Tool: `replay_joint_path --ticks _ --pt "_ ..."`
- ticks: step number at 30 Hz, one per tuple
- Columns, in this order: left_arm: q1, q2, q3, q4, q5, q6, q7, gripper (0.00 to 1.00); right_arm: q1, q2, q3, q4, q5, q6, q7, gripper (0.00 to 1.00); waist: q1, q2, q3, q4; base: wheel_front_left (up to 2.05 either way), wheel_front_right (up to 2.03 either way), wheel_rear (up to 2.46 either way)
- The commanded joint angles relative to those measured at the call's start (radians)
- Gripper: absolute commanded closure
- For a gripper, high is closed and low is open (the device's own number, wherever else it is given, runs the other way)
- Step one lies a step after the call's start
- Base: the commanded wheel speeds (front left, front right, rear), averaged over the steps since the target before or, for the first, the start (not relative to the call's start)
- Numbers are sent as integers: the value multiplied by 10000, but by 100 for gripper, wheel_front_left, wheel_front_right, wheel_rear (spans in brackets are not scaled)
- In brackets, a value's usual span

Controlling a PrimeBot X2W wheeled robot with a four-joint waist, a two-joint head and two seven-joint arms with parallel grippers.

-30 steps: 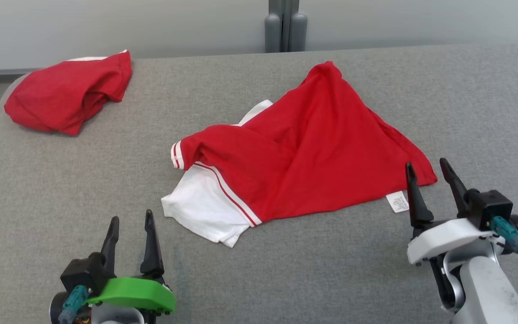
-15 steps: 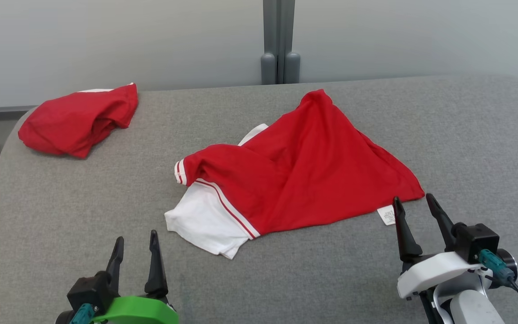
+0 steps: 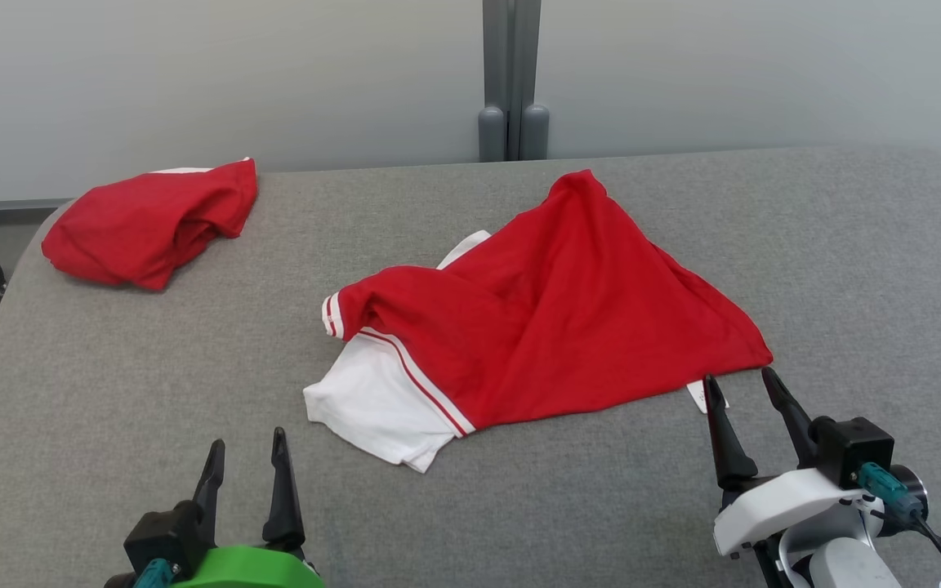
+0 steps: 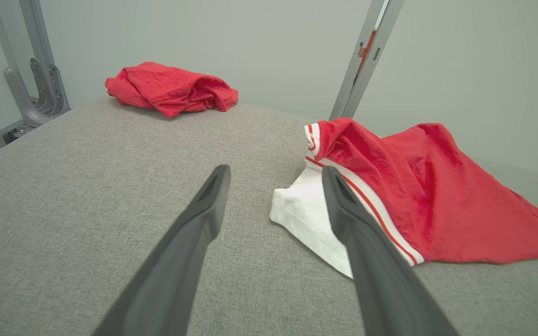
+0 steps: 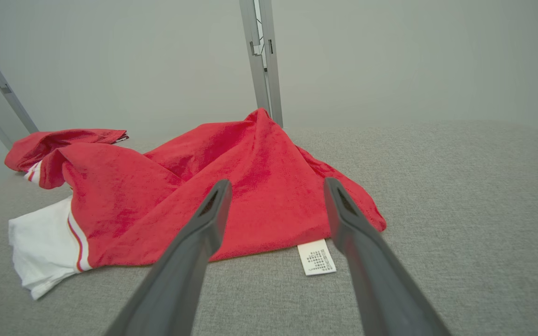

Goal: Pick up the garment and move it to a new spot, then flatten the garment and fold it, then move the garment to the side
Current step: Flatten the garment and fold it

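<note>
Nearest the robot, the left gripper and the right gripper hover low over the grey table, each with its fingers spread and nothing between them. Just ahead of the right one lies the garment's white care label, at the near red corner. The garment itself sits crumpled mid-table, red cloth draped over a white panel that juts toward the left gripper. The pickup looks not yet begun. To do it well, I would bring each gripper down onto an outer edge, the right at the red corner by the label and the left at the white hem, pinching cloth and not the label alone, then lift evenly so it hangs open. Farther back on the left rests a second red bundle, well apart; the new spot should stay away from it.
</note>
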Motion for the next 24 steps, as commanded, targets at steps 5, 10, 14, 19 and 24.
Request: replay_joint_path --ticks 5,10,14,19,24 --pt "0 95 -48 290 138 -8 54 0 17 -10 22 16 -18 -14 31 0 0 0 144 -101 0 0 0" --pt "-647 280 -104 828 148 -82 432 0 -181 -12 106 -88 -91 -14 54 0 0 0 515 -360 0 0 0" --pt "-1364 446 -131 1577 113 -104 935 0 -377 -14 78 -158 -138 -14 64 0 0 0 965 -691 0 0 0" --pt "-2216 585 -53 2599 -8 -102 1344 0 -573 -13 -10 -197 -204 -14 10 0 0 0 1428 -1086 0 0 0" --pt "-2770 711 46 3409 -117 -122 1342 0 -707 -12 -11 -187 -208 -14 -39 0 0 0 1739 -1400 0 0 0"
